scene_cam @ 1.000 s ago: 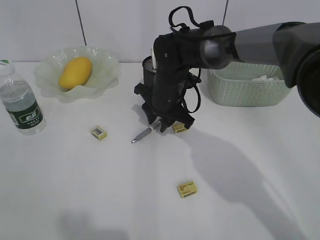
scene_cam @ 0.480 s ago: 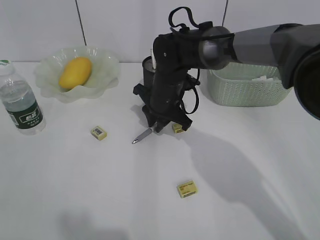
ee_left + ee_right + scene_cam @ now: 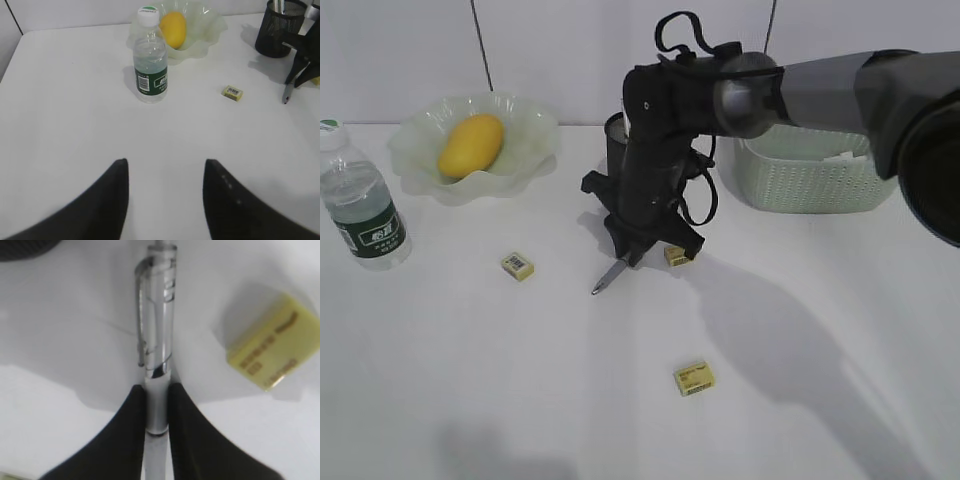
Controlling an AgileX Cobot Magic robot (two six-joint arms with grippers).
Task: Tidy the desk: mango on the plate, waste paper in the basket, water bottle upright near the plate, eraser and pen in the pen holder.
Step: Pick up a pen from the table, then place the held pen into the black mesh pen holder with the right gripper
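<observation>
Now the right gripper (image 3: 156,407) clamps its black fingers on the clear-and-silver plastic pen (image 3: 156,347).
Its barrel runs out beyond the fingertips, tip slanting toward the white desk (image 3: 520,380); a small yellow block eraser (image 3: 272,356) lies just beside the fingers, the black wire-mesh pen holder (image 3: 617,140) behind the gripper. Left gripper (image 3: 165,197) hangs parted, holding nothing.

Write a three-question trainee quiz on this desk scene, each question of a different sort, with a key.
1. True or false: the mango lies on the plate.
2. Which object sits between the fingers of the right gripper? A) pen B) eraser C) water bottle
3. Fill in: the water bottle stands ____ on the desk.

Key: 1 true; 2 A; 3 upright.
</observation>
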